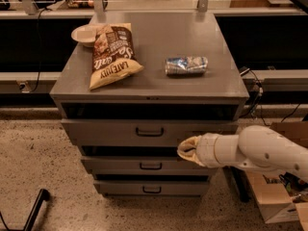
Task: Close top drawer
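The top drawer point(106, 132) is a wide grey metal front with a small dark pull handle point(149, 132) at its centre. It stands a little out from the cabinet, with a dark gap above it. My gripper point(187, 150), with pale yellowish tips on a white arm point(260, 153), reaches in from the right. It sits at the lower right edge of the top drawer's front, right of the handle and just above the middle drawer point(115, 166).
On the cabinet top point(159, 37) lie a chip bag point(113, 54), a crushed blue-white can point(186, 65) and a small bowl point(83, 34). The bottom drawer point(120, 188) is below. A cardboard box point(272, 203) stands on the floor at right, with cables point(252, 88) behind. A black leg point(34, 211) is at lower left.
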You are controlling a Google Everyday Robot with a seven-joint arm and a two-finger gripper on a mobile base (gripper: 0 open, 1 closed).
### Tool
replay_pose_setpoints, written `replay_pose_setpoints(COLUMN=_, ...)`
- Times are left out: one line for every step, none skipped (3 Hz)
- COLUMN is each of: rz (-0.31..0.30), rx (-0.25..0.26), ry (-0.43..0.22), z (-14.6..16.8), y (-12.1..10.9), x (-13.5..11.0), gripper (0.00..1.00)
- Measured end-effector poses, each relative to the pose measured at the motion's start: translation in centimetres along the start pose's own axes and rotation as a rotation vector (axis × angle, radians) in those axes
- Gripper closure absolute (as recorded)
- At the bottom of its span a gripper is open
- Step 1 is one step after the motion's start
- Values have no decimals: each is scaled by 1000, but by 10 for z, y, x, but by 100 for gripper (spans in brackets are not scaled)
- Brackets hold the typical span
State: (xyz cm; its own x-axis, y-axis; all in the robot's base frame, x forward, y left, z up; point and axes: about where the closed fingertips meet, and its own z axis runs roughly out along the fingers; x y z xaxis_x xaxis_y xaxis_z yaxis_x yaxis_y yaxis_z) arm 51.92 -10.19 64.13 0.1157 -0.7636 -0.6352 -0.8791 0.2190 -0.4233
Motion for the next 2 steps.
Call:
replay_pose_setpoints(rz=-59, rx=-76, ry=-2, z=-46, y=38, x=-18, gripper=100)
replay_pose_setpoints(rz=-133, rx=-158, ry=30, z=-85, y=42, x=-26, gripper=100)
